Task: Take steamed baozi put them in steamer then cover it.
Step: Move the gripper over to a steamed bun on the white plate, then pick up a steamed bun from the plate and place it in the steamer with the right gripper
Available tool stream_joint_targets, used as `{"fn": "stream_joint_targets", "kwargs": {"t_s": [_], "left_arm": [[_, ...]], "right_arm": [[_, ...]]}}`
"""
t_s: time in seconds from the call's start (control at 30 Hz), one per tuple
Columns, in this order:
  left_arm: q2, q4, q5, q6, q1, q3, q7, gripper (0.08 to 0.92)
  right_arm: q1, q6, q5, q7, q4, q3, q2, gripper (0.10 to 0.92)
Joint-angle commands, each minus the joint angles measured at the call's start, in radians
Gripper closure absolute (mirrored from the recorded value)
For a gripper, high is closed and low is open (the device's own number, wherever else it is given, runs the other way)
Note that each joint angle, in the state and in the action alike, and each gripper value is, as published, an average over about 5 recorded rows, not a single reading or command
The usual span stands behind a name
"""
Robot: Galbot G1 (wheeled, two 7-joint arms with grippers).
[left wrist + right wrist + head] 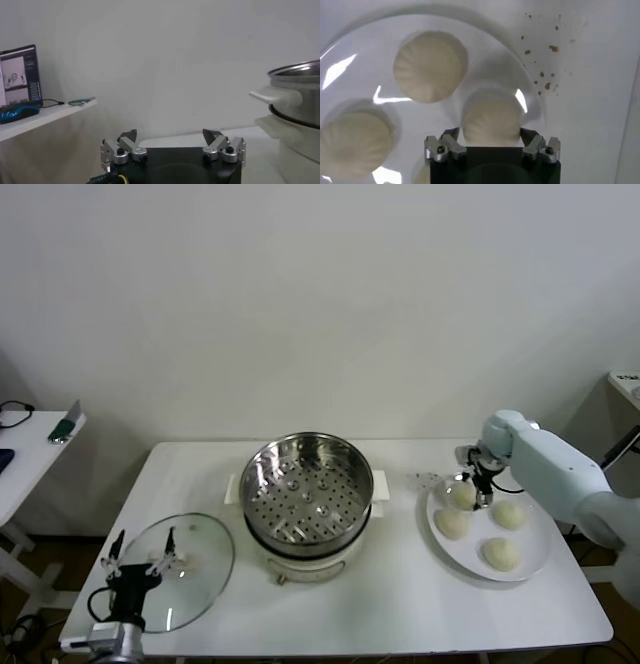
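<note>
Down at the plate, your right tool point(478, 487) stood with its fingers point(446, 145) straddling one steamed baozi point(491, 118), one finger on each side of the bun at the plate's rear left edge. Whether the pads had already bitten into the dough or merely flanked it, you could not tell from the wrist view; the jaws looked part-way drawn in around it. Your right arm point(555, 466) reached in from the right side, forearm sloping down toward the table and the wrist turned so the tool pointed down onto the bun.

Around that bun, three more baozi point(508, 514) lay on the white plate point(535, 559), all close together but apart from one another. A few brown crumbs point(545, 75) speckled the table just beyond the plate's rim.

Left of the plate, in the middle of the white table point(400, 604), sat the steamer point(306, 489), its perforated steel basket uncovered and holding no buns, well apart from the right tool.

Your left tool point(140, 559) hung at the table's front left corner, over the near edge of the glass lid point(195, 559), which lay flat beside the steamer. Its fingers point(125, 147) were spread wide with nothing between them.
</note>
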Motion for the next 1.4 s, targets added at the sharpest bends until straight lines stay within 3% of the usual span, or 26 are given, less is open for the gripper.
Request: {"fn": "stream_joint_targets", "kwargs": {"t_s": [0.03,0.43,0.77,1.13,1.4], "left_arm": [[0.001,0.001,0.0,0.001,0.001,0.001,-0.002,0.177],[0.0,-0.006,-0.002,0.002,0.016,-0.002,-0.001,0.177],[0.002,-0.022,-0.013,0.003,0.035,-0.007,-0.009,0.177],[-0.011,-0.06,-0.027,0.008,0.084,0.004,-0.014,0.177],[-0.008,-0.083,-0.032,0.001,0.105,0.006,-0.014,0.177]], "right_arm": [[0.006,0.009,-0.005,-0.002,-0.024,-0.006,0.016,0.282],[0.039,0.063,0.015,-0.01,0.03,-0.016,-0.01,0.328],[0.431,0.171,0.267,-0.038,0.369,-0.373,-0.075,0.329],[0.754,0.351,0.366,-0.068,0.488,-0.504,0.155,0.326],[0.721,0.448,0.224,-0.074,0.577,-0.451,0.334,0.324]]}}
